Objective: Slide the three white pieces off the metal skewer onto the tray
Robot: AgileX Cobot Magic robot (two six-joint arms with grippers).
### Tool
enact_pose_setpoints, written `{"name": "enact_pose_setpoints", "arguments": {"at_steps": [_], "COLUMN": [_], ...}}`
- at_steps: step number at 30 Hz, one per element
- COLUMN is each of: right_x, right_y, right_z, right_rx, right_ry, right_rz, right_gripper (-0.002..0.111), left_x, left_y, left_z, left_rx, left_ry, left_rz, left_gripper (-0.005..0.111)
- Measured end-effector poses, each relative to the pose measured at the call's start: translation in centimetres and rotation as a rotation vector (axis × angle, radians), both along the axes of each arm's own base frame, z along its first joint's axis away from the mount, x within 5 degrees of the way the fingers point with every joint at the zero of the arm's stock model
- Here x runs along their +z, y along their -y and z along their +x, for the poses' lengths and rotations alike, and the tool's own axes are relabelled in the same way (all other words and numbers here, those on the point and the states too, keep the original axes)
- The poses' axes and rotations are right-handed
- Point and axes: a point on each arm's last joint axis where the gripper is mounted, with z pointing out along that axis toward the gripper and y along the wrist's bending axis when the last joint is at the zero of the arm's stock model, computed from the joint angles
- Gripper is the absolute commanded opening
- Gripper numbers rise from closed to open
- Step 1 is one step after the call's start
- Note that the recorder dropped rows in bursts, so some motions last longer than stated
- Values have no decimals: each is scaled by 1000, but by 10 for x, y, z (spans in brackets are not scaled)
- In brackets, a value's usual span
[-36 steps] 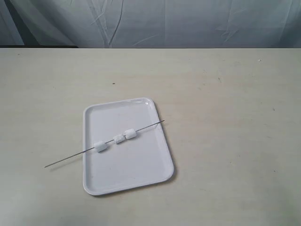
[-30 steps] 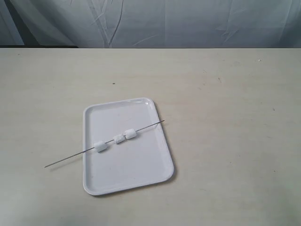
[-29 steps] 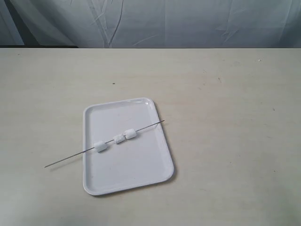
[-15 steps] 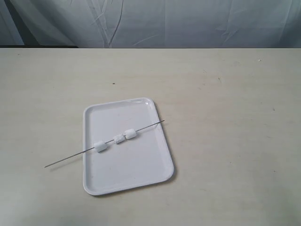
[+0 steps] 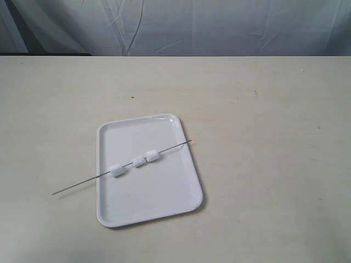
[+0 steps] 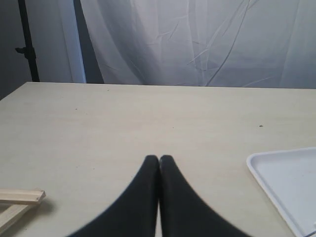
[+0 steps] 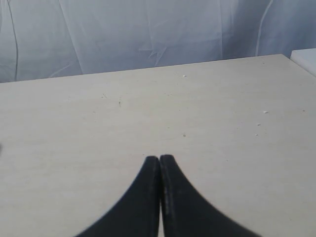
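A white tray lies on the table in the exterior view. Across it rests the thin metal skewer, one end sticking out past the tray's left rim, the other over its right rim. Three white pieces are threaded on it, spaced along the middle. No arm shows in the exterior view. My left gripper is shut and empty above bare table, with a corner of the tray to one side. My right gripper is also shut and empty, over bare table.
A light wooden frame piece lies at the edge of the left wrist view. A white object sits at the table's corner in the right wrist view. White cloth hangs behind the table.
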Motion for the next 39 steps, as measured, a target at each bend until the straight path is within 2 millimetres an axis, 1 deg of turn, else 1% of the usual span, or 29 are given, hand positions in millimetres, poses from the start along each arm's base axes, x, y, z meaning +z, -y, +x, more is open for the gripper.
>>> {"name": "enact_pose_setpoints", "arguments": {"at_steps": [5, 9, 12, 13, 15, 17, 19, 22, 24, 30, 32, 33, 34, 35, 36, 37, 38, 39], "right_x": [0, 0, 0, 0, 0, 0, 0, 0, 0, 0, 0, 0, 0, 0, 0, 0, 0, 0], "right_y": [0, 0, 0, 0, 0, 0, 0, 0, 0, 0, 0, 0, 0, 0, 0, 0, 0, 0], "right_z": [0, 0, 0, 0, 0, 0, 0, 0, 0, 0, 0, 0, 0, 0, 0, 0, 0, 0], "right_rx": [0, 0, 0, 0, 0, 0, 0, 0, 0, 0, 0, 0, 0, 0, 0, 0, 0, 0], "right_ry": [0, 0, 0, 0, 0, 0, 0, 0, 0, 0, 0, 0, 0, 0, 0, 0, 0, 0], "right_rz": [0, 0, 0, 0, 0, 0, 0, 0, 0, 0, 0, 0, 0, 0, 0, 0, 0, 0], "right_gripper": [-1, -1, -1, -1, -1, -1, -1, -1, -1, -1, -1, -1, -1, -1, -1, -1, -1, -1], "left_x": [0, 3, 9, 15, 22, 30, 35, 38, 39, 38, 47, 55, 63, 66, 72, 73, 74, 73], "left_y": [0, 1, 1, 1, 1, 0, -1, -2, -2, 3, 6, 9, 12, 14, 16, 17, 21, 23], "left_z": [0, 0, 1, 1, 1, 0, -1, -2, -2, -2, -4, -3, -1, 2, 10, 15, 25, 30], "left_rx": [-1, -3, -6, -8, -9, -5, -1, 0, -4, -48, -85, -117, -144, -158, -182, -194, -234, -257], "left_ry": [0, 34, 95, 168, 246, 337, 393, 434, 439, 405, 423, 431, 414, 393, 336, 303, 222, 186], "left_rz": [-10, -23, -24, -29, -82, -190, -258, -307, -338, -284, -237, -186, -139, -101, -69, -71, -50, -45], "left_gripper": [0, 0, 0, 0, 0, 0, 0, 0, 0, 0, 0, 0, 0, 0, 0, 0, 0, 0]}}
